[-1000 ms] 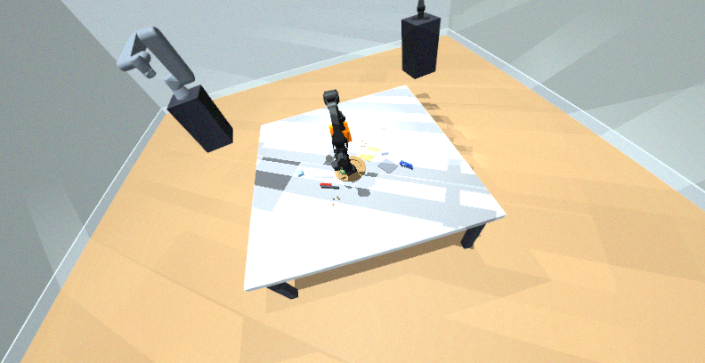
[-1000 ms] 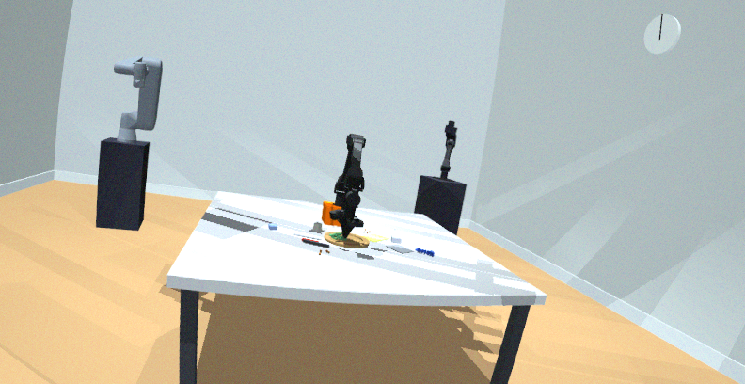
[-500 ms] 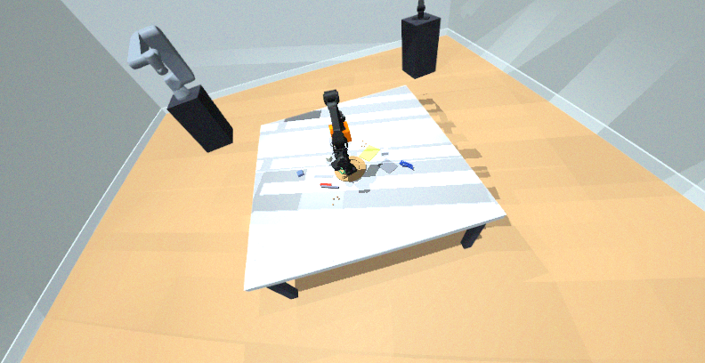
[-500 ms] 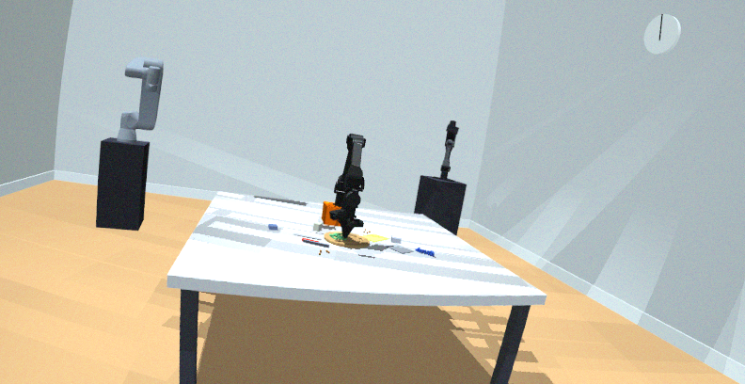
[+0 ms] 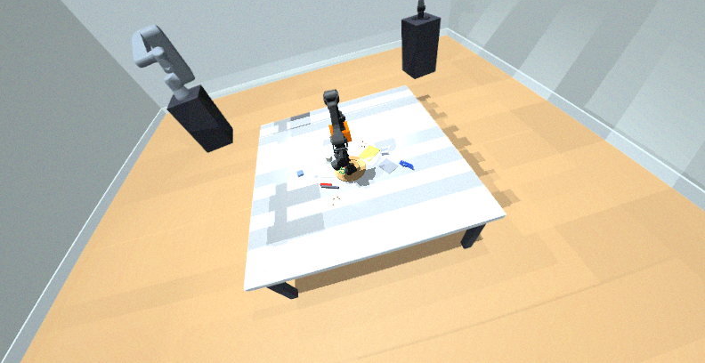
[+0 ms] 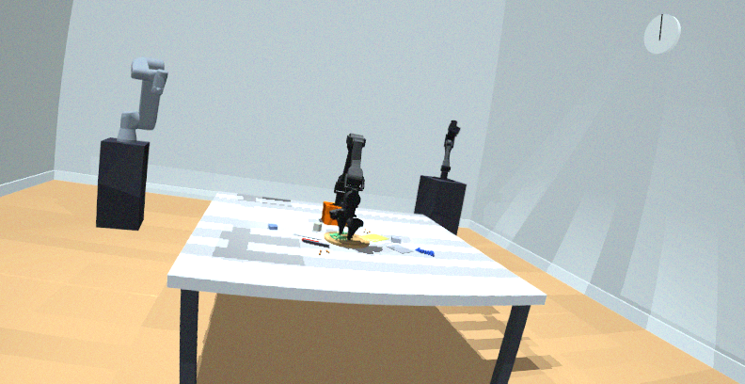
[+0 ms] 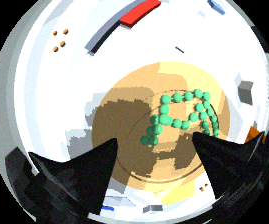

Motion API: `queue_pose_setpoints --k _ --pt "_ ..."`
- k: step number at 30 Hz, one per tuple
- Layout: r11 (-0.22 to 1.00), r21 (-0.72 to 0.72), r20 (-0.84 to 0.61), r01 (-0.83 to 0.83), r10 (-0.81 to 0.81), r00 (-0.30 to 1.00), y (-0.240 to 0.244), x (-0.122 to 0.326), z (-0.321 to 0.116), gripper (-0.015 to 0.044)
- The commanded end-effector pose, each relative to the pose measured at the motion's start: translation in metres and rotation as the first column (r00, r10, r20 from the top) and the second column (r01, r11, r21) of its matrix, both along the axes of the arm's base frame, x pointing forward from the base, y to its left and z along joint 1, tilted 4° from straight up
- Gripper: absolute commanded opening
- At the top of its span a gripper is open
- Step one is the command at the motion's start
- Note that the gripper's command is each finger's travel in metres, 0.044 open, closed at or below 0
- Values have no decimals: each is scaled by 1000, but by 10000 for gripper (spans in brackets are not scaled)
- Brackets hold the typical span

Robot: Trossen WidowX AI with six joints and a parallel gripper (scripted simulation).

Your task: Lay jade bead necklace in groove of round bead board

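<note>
The round wooden bead board (image 5: 352,178) (image 6: 359,243) (image 7: 187,75) lies on the table with a ring groove. The jade bead necklace (image 6: 339,235) (image 7: 165,119) lies bunched on it, at the upper right in the wrist view. Some beads run near the groove at the top and right; an inner strand and a short clump at the left end lie inside the ring. My gripper (image 5: 344,169) (image 6: 346,235) (image 7: 155,137) is open low over the board, fingers wide apart, with no beads gripped. The right finger hides part of the necklace's right strand.
A red and dark bar (image 5: 326,184) (image 7: 140,14) lies beside the board. A yellow sheet (image 5: 369,152) (image 7: 177,192) and a grey block (image 6: 316,226) (image 7: 245,92) are near it. An orange box (image 6: 327,213) stands behind, a blue item (image 5: 406,165) (image 6: 424,251) to the right. Small orange pieces (image 7: 62,43) lie scattered.
</note>
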State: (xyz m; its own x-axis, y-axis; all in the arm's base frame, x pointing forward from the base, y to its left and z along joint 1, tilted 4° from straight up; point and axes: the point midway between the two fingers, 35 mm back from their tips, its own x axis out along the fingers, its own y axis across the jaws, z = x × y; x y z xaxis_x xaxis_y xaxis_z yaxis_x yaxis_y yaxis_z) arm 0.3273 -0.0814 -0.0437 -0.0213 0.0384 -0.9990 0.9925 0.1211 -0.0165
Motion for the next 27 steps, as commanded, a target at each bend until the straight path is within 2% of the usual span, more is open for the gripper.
queue_pose_setpoints --k 1,20,22,27 --pt "1000 1 3 3 -3 1000 0 1 12 440" --pt "1000 2 1 4 -4 1000 0 -2 17 440" --pt "1000 2 2 -21 21 1000 2 -6 18 387" --pt "978 7 8 -211 211 978 19 -39 27 256"
